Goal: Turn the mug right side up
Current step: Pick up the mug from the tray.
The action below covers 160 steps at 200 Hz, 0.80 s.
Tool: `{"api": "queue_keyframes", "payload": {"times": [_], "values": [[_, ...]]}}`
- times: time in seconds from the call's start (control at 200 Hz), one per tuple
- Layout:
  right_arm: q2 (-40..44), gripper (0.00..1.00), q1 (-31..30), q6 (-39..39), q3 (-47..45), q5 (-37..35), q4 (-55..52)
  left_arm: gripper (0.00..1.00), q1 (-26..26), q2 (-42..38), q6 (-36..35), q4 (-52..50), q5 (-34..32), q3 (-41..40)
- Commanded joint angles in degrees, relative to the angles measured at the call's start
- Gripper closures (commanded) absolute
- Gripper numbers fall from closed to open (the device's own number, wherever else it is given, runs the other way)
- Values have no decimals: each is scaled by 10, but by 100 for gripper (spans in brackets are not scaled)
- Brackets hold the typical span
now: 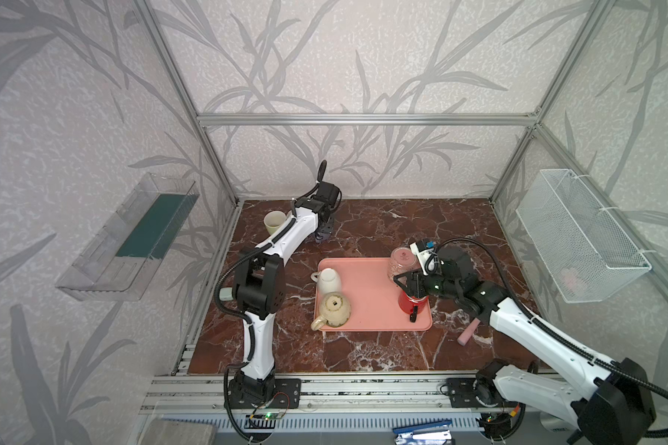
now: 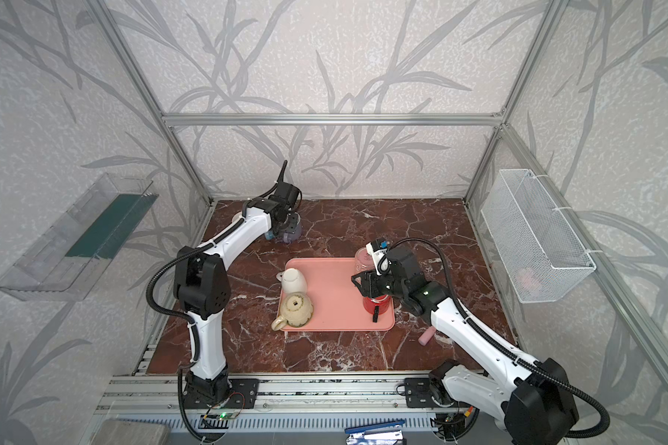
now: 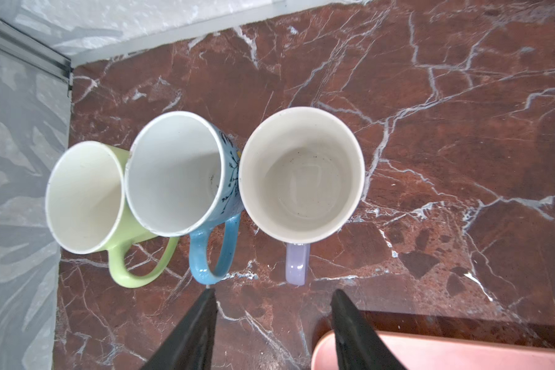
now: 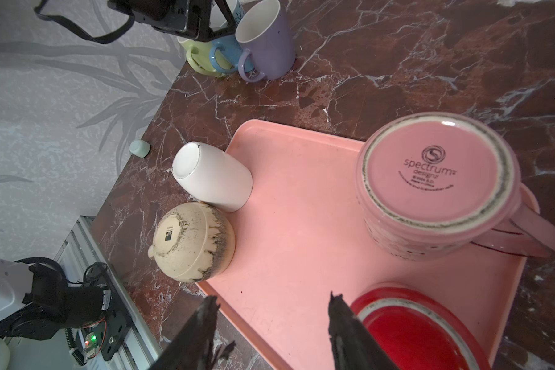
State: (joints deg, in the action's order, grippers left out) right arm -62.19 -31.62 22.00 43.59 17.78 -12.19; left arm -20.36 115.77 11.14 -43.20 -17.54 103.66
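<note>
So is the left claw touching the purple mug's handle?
Apart. In the left wrist view, bare marble shows between the open left claw and the handle of the purple mug.

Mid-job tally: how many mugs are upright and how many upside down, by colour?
Upright, on the table: 3 (green mug, blue mug, purple mug)
Upside down, on the tray: 4 (white mug, cream mug, pink mug, red mug)
Total: 7 mugs
</note>
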Motion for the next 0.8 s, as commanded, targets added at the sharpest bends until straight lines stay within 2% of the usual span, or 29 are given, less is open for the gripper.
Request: {"api": "queue_keyframes", "payload": {"times": [0.0,0.07,0.17,0.305,0.615,0.795], "values": [[16,44,-3,-6,15,-8,-12,38,-4,-40,10,-10,8,-20],[20,44,-3,-8,16,-11,-17,34,-6,-63,13,-10,18,-34],[23,43,-2,-11,18,-13,-24,23,-7,-99,17,-9,37,-58],[25,43,-3,-13,24,-16,-30,14,-8,-153,15,1,69,-102],[19,43,-2,-25,48,-15,-52,12,-10,-282,23,9,97,-207],[13,42,-3,-35,70,-22,-80,9,-19,-363,47,4,145,-255]]}}
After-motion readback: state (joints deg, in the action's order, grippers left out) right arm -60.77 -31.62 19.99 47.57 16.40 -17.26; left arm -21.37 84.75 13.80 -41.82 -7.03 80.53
